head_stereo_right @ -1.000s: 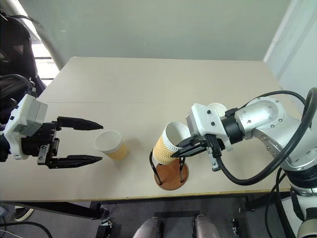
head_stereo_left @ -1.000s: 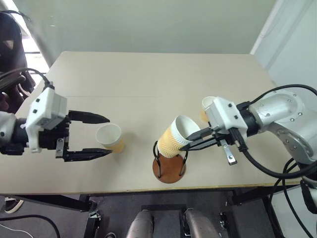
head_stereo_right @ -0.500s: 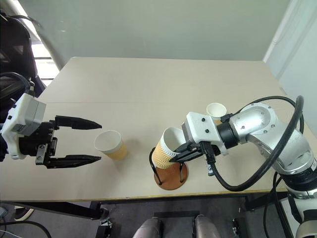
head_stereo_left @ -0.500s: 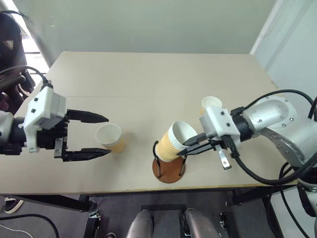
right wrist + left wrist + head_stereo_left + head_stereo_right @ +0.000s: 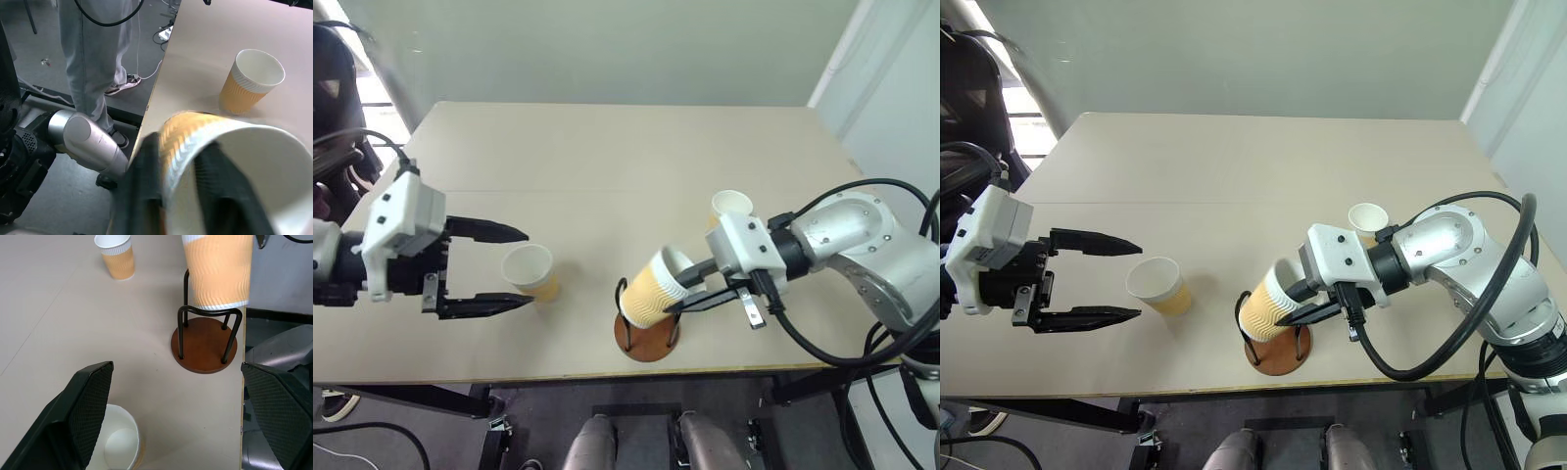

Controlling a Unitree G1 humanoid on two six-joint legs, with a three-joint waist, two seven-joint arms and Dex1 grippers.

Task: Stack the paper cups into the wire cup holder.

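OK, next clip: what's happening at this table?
The right gripper has a paper cup at the wire cup holder near the table's front edge. One finger is inside the rim and one outside, and the cup is tilted with its bottom among the wire loops. The left gripper hangs open beside a second cup standing on the table, not touching it. A third cup stands behind the right arm.

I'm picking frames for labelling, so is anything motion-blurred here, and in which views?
Left eye view: the cup over the holder is smeared, while the right gripper and the table cups stay crisp. Left wrist view: that cup is softened. Right wrist view: its rim is streaked, and the cup behind it is sharp.
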